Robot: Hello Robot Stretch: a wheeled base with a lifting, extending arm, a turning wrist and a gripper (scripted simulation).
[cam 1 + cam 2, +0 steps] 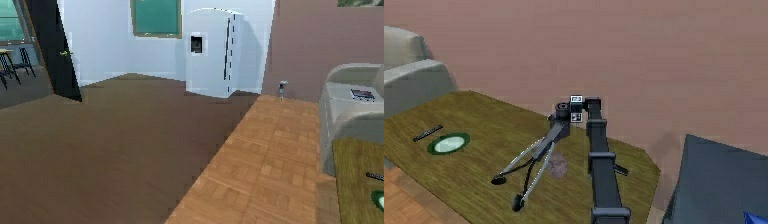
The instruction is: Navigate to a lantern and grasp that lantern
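End effector [509, 192] hung over an olive tabletop [484, 125], nothing held
Green plate [447, 144] laid on it, pink wall [634, 50] behind; the small grey thing [284, 89] on the parquet [270, 150] by the fridge [212, 52] can't be called the lantern for sure.

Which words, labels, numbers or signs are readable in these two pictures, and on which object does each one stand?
No text can be read anywhere.
The white refrigerator: a dark door panel, no legible letters.
The white squares on the arm: black marks, not readable text.
The flat grey thing on the sofa: too small to tell.
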